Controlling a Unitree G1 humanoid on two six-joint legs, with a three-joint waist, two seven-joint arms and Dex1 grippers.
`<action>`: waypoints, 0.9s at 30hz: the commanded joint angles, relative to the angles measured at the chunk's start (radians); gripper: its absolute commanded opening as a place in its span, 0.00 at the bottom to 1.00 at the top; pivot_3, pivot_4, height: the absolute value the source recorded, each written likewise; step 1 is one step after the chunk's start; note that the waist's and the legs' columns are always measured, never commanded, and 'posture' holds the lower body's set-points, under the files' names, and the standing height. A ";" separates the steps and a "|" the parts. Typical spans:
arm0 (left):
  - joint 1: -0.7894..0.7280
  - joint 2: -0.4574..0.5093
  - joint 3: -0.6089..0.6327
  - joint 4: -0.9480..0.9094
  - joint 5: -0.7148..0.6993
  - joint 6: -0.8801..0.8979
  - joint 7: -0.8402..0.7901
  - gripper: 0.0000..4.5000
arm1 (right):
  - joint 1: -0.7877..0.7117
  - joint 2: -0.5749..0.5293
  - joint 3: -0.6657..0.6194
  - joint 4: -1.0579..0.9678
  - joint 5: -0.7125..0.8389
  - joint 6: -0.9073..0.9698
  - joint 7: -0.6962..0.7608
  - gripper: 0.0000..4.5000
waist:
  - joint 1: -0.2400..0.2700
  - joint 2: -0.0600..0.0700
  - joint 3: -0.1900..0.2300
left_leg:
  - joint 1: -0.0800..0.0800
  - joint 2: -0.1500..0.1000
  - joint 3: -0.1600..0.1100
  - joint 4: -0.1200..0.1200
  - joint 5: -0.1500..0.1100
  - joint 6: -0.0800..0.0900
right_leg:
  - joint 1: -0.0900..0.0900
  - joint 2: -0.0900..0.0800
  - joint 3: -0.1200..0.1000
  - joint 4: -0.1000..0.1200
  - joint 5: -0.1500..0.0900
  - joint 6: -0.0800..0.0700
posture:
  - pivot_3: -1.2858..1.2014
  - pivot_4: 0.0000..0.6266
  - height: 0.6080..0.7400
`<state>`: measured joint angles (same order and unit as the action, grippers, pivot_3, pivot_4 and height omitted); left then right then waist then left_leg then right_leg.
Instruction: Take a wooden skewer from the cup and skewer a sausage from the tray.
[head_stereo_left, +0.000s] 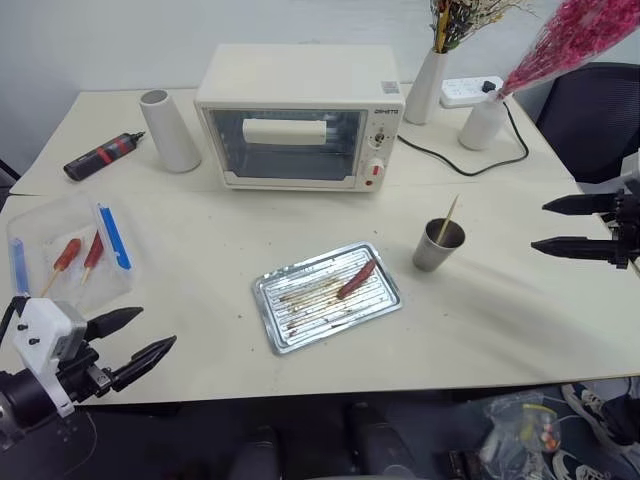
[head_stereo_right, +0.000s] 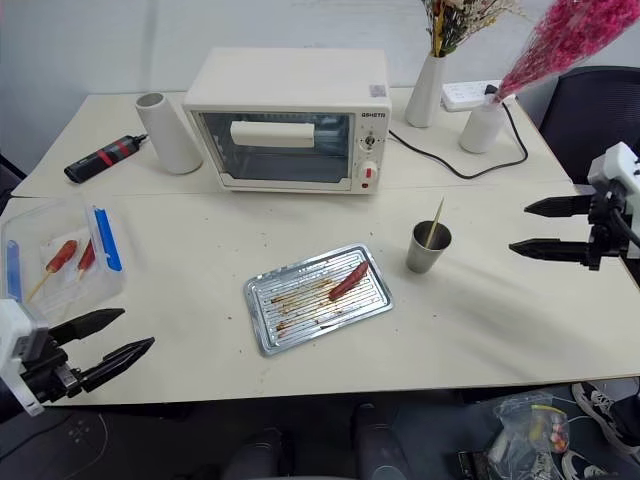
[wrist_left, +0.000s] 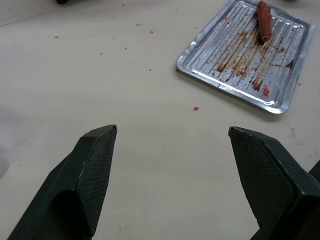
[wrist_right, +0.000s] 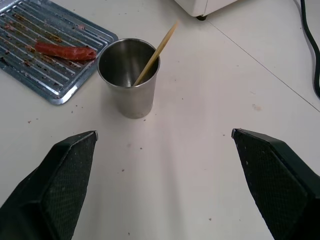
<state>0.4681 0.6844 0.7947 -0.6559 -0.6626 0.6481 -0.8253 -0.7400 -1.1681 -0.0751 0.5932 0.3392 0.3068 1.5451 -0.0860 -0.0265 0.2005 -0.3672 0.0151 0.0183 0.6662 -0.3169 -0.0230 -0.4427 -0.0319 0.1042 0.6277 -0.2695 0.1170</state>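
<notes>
office-like room: pale tables, toaster oven, power strip, office chair.

Cream table, pale wall

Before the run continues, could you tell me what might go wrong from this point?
The wooden skewer leans loosely in the light cup; a wide-open right gripper closing on it could tip the cup. The sausage lies loose on the greasy tray, so it may roll or the tray slide when pierced, with the left gripper well away.
</notes>
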 joint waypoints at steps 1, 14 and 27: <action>0.018 0.021 0.025 -0.028 -0.026 0.001 -0.005 0.84 | -0.023 -0.008 -0.027 0.005 -0.001 -0.021 0.019 1.00 | 0.000 0.000 0.000 | 0.000 0.000 0.000 0.000 0.000 0.000 | 0.000 0.000 0.000 0.000 0.000 0.000 | 0.52 0.24 1.00; 0.015 0.007 -0.012 -0.003 -0.034 -0.005 0.013 0.84 | -0.037 0.003 -0.025 0.020 -0.012 -0.038 0.009 1.00 | 0.000 0.000 0.000 | 0.000 0.000 0.001 0.000 0.000 0.000 | 0.000 0.001 0.001 0.000 0.000 0.000 | 0.52 0.24 1.00; 0.001 0.002 -0.088 0.046 0.009 -0.061 0.020 0.84 | -0.027 -0.003 -0.031 0.013 -0.011 -0.045 0.006 1.00 | 0.001 0.000 0.000 | 0.001 0.000 0.001 0.000 0.000 0.000 | 0.000 0.001 0.002 0.000 0.000 0.000 | 0.52 0.24 1.00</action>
<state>0.4741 0.6831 0.6974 -0.6096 -0.6582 0.6122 -0.8088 -0.7609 -1.1616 -0.0751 0.6143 0.3295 0.2799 1.5434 -0.0854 -0.0266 0.2005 -0.3665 0.0153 0.0199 0.6663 -0.3169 -0.0230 -0.4427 -0.0308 0.1066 0.6278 -0.2692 0.1175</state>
